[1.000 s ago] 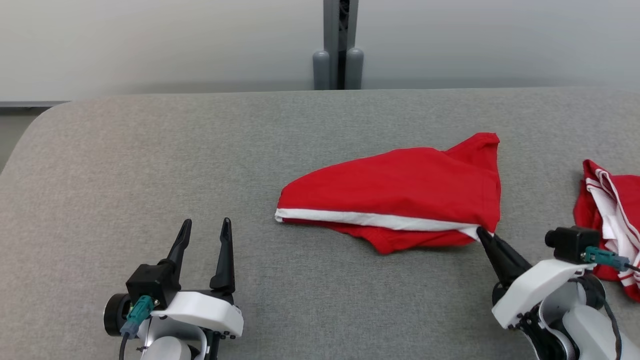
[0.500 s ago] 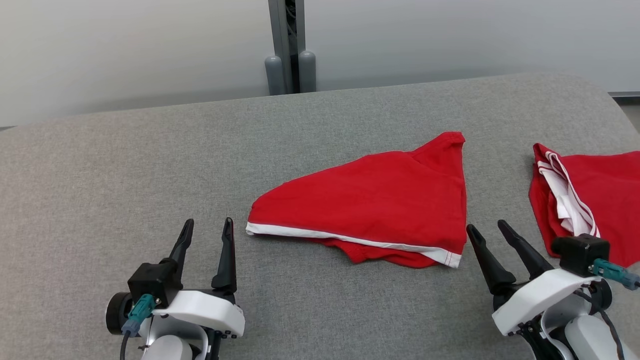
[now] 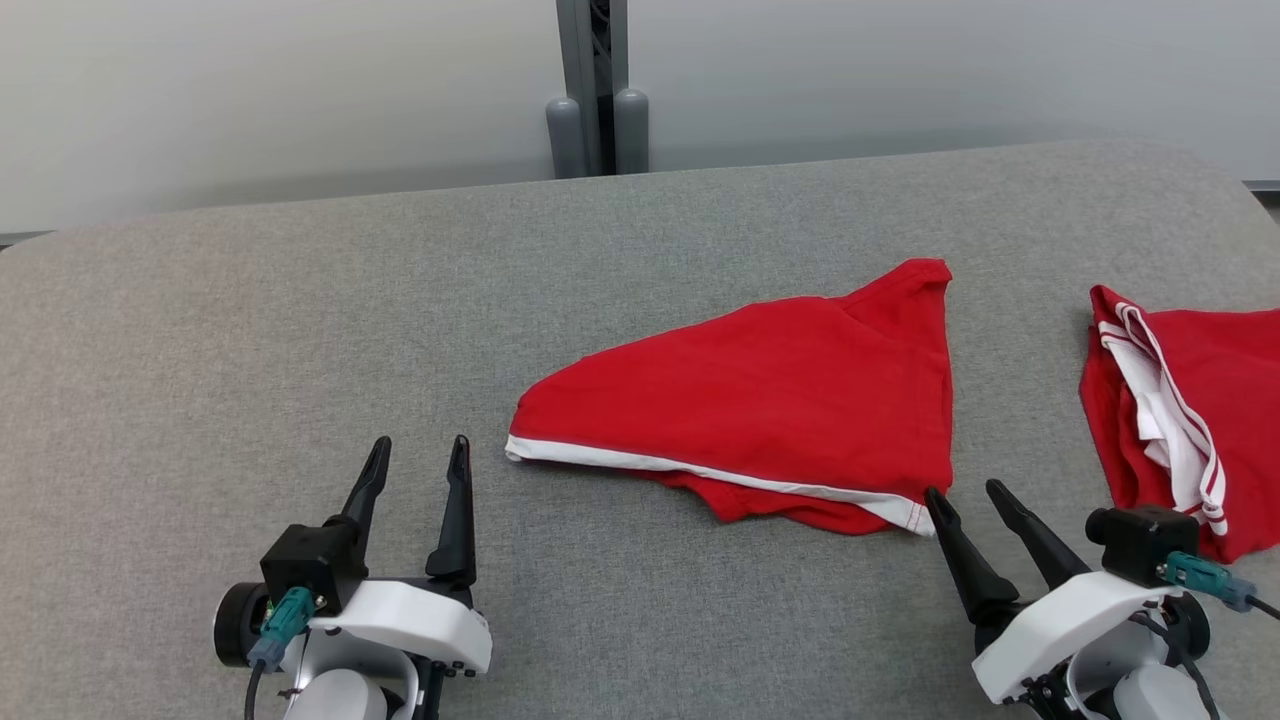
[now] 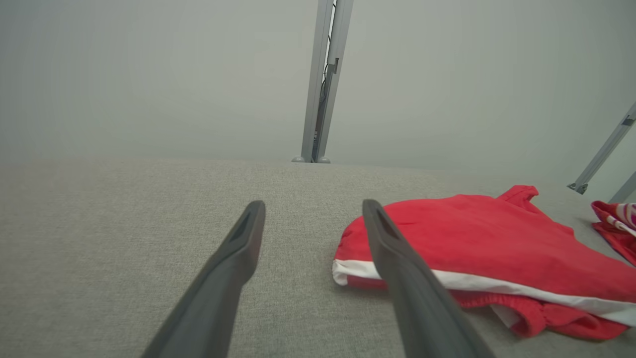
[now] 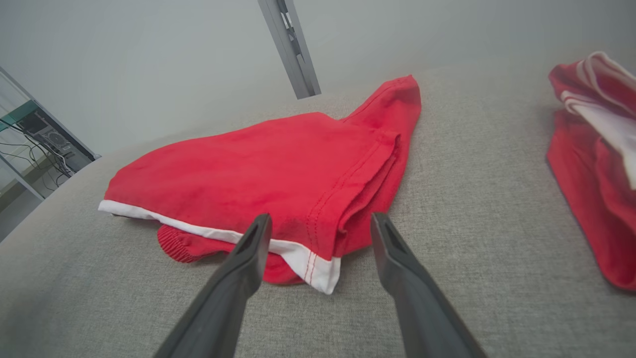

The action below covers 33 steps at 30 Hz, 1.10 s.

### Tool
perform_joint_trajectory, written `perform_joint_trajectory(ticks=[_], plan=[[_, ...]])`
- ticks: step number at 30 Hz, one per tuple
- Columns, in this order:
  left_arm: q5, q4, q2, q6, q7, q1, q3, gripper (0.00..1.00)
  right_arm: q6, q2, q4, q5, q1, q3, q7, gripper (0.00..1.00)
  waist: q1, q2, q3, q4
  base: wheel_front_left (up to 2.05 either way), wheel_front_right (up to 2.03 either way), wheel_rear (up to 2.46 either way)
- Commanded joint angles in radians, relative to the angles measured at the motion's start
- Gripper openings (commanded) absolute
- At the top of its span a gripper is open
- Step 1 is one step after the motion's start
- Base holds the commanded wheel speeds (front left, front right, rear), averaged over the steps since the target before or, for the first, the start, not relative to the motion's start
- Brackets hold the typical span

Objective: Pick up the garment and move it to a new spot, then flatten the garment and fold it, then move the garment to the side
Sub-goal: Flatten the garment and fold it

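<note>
Both released, empty: left hand (image 3: 420, 441) apart from garment (image 3: 780, 400), right hand (image 3: 961, 489) just beside its near-right corner. Garment folded, right of centre on surface (image 3: 250, 330). Judged step: move aside; next needs pinch through all corner layers.

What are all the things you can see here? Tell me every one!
folded garment: one, red with a white trim, middle of the table
second garment: one, red and white, bunched at the table's right edge
table: one, grey fabric top, under both garments
post: one, grey, upright behind the table's far edge
wall: one, pale grey, behind the table
rack with cables: one, grey with a green top, beyond the table
left pincer: one, dark fingers, open, over bare table to the left of the folded garment
right pincer: one, dark fingers, open, right by the folded garment's white-trimmed near corner
</note>
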Motion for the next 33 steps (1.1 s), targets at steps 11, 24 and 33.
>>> perform_joint_trajectory(ticks=[11,24,33], plan=[[0.019,0.006,0.004,-0.006,-0.001,-0.019,-0.002,1.0,0.002,0.005,0.087,0.032,-0.039,0.023,-0.011,1.0,0.0,0.0,0.022,0.035,0.0,0.0,0.0],[0.015,0.014,0.004,-0.006,-0.001,-0.006,0.001,1.0,0.002,-0.018,0.12,0.067,-0.061,0.091,-0.024,0.0,0.0,0.0,0.009,0.036,0.0,0.0,0.0],[0.005,0.01,0.004,-0.002,-0.001,-0.002,0.002,1.0,0.002,-0.041,0.036,0.055,-0.088,0.063,-0.062,0.0,0.0,0.0,-0.007,0.025,0.0,0.0,0.0]])
